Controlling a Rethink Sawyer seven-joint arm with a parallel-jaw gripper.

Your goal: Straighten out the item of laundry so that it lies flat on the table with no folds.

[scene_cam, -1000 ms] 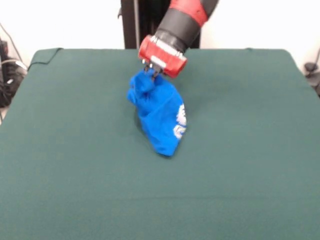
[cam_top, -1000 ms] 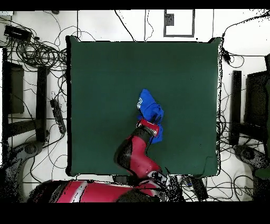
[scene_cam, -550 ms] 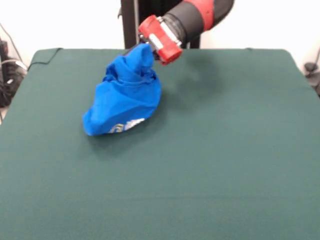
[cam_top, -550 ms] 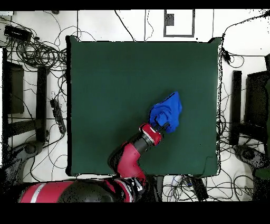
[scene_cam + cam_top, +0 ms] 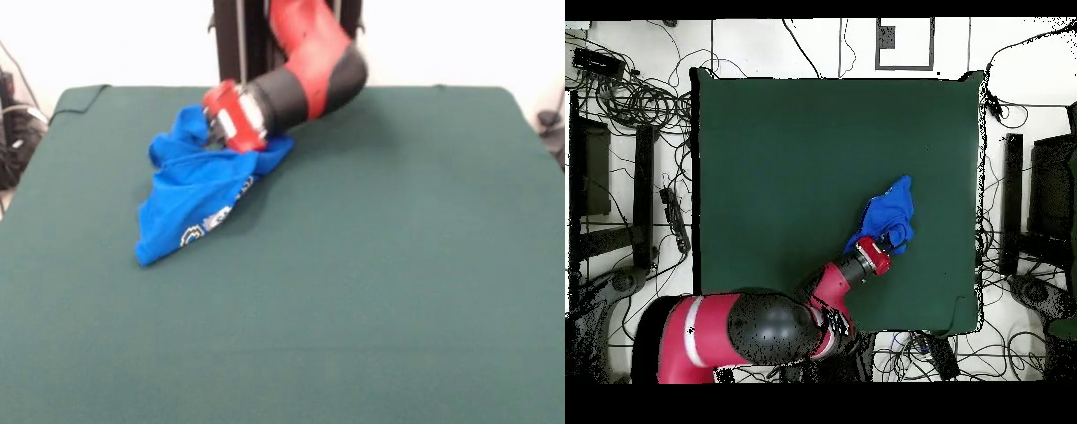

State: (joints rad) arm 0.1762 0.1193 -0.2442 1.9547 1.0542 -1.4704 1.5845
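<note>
Item of laundry: the blue garment (image 5: pixel 199 190) is what I see bunched and creased on the desk (image 5: pixel 371 291), not flat; part of it is gathered up into a hump at the arm's end, the rest trails down onto the green top.
Marks: white printed marks show near the garment's lower edge in my front view.
Place on the desk: in my overhead view the garment (image 5: pixel 887 215) lies toward the right edge, about midway between the top and bottom edges and clear of every corner.
Gripper: the gripper (image 5: pixel 214 132) is at the end of the red wrist, pushed right into the raised part of the cloth; overhead I see it (image 5: pixel 883 243) at the garment's lower edge.
Jaws: I cannot tell how they stand, since fabric and the wrist hide them in both views.
Garment against jaws: the cloth touches the gripper's tip and spreads away from it, beyond the arm.
Arm: red and black, low over the desk.
</note>
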